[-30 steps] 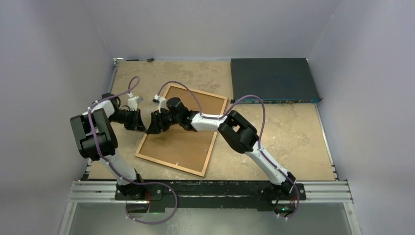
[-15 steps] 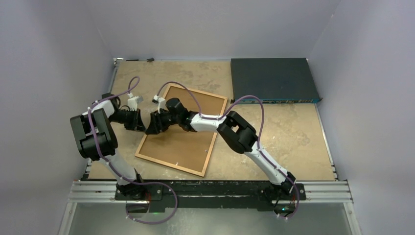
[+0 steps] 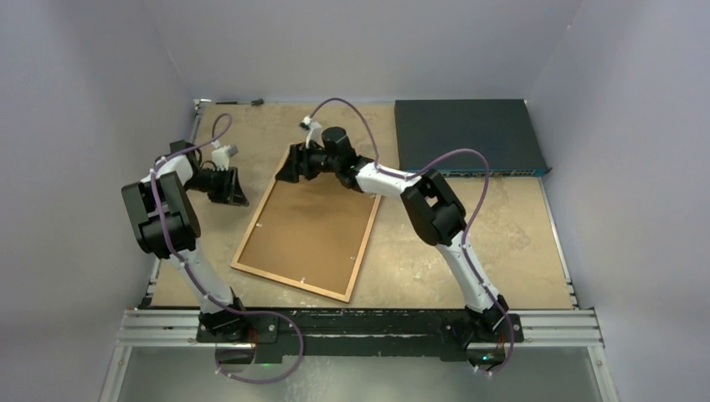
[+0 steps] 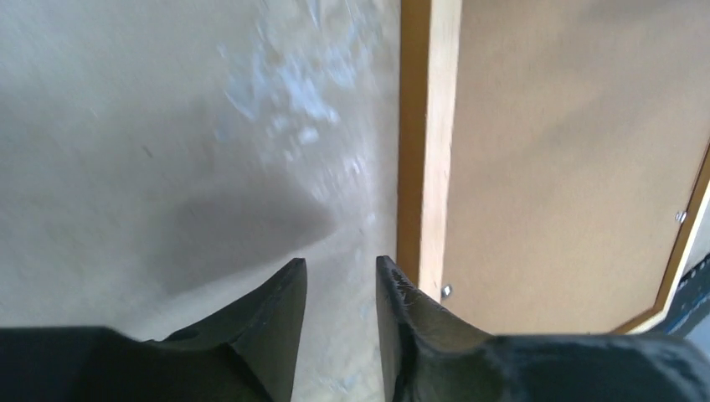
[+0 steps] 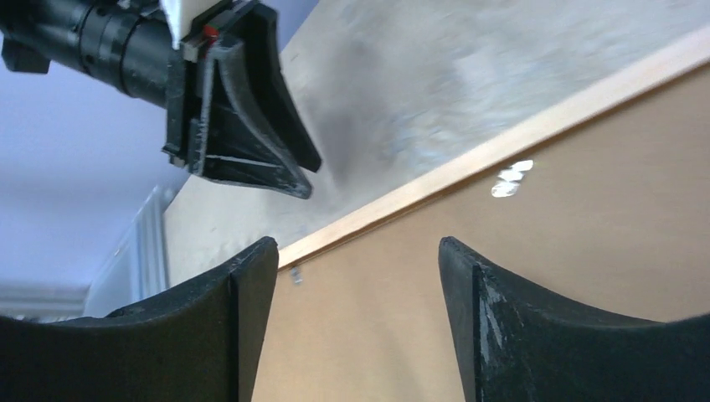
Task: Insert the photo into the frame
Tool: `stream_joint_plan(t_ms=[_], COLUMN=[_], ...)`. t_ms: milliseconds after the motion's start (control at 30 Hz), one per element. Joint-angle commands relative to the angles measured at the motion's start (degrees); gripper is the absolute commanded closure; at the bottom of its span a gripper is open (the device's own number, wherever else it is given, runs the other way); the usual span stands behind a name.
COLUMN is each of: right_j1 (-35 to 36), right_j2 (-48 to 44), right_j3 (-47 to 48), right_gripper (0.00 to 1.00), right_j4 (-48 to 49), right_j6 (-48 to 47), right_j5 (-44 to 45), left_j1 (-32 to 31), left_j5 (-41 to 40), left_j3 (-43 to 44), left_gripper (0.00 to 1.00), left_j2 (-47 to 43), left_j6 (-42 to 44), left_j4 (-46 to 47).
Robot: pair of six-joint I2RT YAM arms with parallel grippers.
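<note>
Both arms have quit the left edge of the frame (image 3: 290, 283), so the seating looks done. It lies face down on the tabletop (image 3: 469, 243), board (image 3: 310, 222) filling it; photo hidden, probably underneath. Right fingers (image 5: 243, 289), spread and empty, hang over the far-left corner. Left fingers (image 4: 280, 301), slightly parted and empty, sit near the left edge. Room lies left and right.

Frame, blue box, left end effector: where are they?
frame (image 3: 290, 283), top view, near wooden edge.
blue box (image 3: 469, 134), top view, middle of its top.
left end effector (image 4: 341, 266), left wrist view, between its fingertips.
</note>
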Motion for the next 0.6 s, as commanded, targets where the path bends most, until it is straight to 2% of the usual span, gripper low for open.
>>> stream_joint_plan(t_ms=[0,133,267,433,567], right_j1=[-1.43,-2.44,-3.04,-3.61,-3.88], right_j2=[-1.91,-1.52,-0.14,1.92,2.63], right_j3=[0.17,0.58,2.11,4.14,4.34], right_gripper=[0.25,0.22,0.21,0.20,0.20], right_j4=[-0.96,-1.32,-1.52,-1.74,-1.08], right_j6=[-3.08,-3.71,-4.16,-4.44,-4.58], right_j5=[3.43,5.31,5.92,5.12,4.61], left_j1=[-2.50,-6.26,-9.24,-10.12,-10.89], left_j5=[4.75,4.91,3.54,3.21,3.58], left_j3=[7.49,11.02,14.50,18.61,19.66], left_gripper=[0.61,0.52,0.51,0.61,0.77], left_j2=[5.53,8.77,11.81,15.92,17.52], left_j6=[-4.16,-8.08,-11.14,-13.51,-13.60], left_j4=[2.92,5.96,8.35,9.39,9.35])
